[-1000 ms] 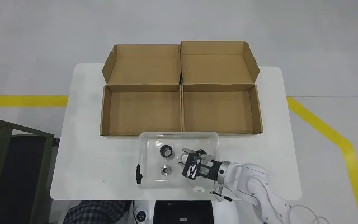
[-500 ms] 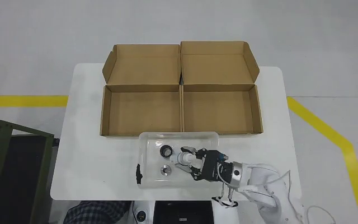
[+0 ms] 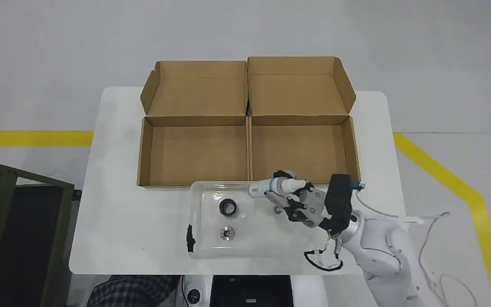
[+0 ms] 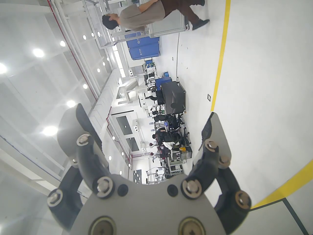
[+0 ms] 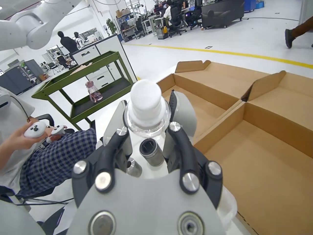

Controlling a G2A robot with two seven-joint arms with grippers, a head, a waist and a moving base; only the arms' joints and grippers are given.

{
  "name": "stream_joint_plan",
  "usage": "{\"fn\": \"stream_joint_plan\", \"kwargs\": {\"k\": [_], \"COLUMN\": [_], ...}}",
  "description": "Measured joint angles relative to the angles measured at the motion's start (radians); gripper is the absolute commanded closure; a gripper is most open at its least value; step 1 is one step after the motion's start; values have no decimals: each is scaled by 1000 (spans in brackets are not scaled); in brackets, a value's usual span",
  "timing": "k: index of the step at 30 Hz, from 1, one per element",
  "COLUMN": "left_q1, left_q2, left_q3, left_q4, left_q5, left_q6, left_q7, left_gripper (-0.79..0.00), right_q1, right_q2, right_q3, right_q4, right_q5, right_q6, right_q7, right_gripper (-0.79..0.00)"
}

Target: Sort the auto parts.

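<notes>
**White part held over the tray's upper right corner**

The right gripper (image 3: 287, 192) (image 5: 146, 110) sits low and right of centre in the top view, with its arm coming in from the lower right corner. Its fingers (image 5: 184, 116) are closed part-way onto the white part (image 3: 270, 186) (image 5: 146, 96). This is a stubby white cylinder with a clear collar, and the fingers clamp it at the collar. The blue-banded end sticks out past the fingertips, toward the left of the top view.

The part hangs above the upper right corner of the clear tray (image 3: 201, 192), just below the front wall of the right box (image 3: 299, 153).

Two pieces lie in the tray, left of the gripper. A dark-bored sleeve (image 3: 229, 207) (image 5: 151, 153) is nearer the boxes, and a metal cylinder (image 3: 228, 233) (image 5: 133, 169) is below it. The two are apart from each other. A small black piece (image 3: 189, 238) sits at the tray's left edge.

The left box (image 3: 196, 153) and the right box stand side by side with walls touching, above the tray on the white bench (image 3: 115, 192). Their lids are folded back toward the top of the frame, and their floors are bare.

The left gripper (image 4: 146, 114) points out into the room, away from the bench. Its fingers are spread wide and have hold of nothing.
</notes>
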Motion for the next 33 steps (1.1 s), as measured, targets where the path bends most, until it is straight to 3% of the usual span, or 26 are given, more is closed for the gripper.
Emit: {"fn": "stream_joint_plan", "kwargs": {"k": [10,33], "left_q1": [0,0], "left_q2": [0,0], "left_q3": [0,0], "left_q4": [0,0], "left_q5": [0,0], "left_q6": [0,0], "left_q7": [0,0], "left_gripper": [-785,-785], "right_q1": [61,398], "right_q2": [-1,-34], "right_q3": [6,-155], "right_q4": [62,318], "right_q5": [5,-190], "right_q6": [57,255], "right_q7": [13,160], "right_gripper": [0,0]}}
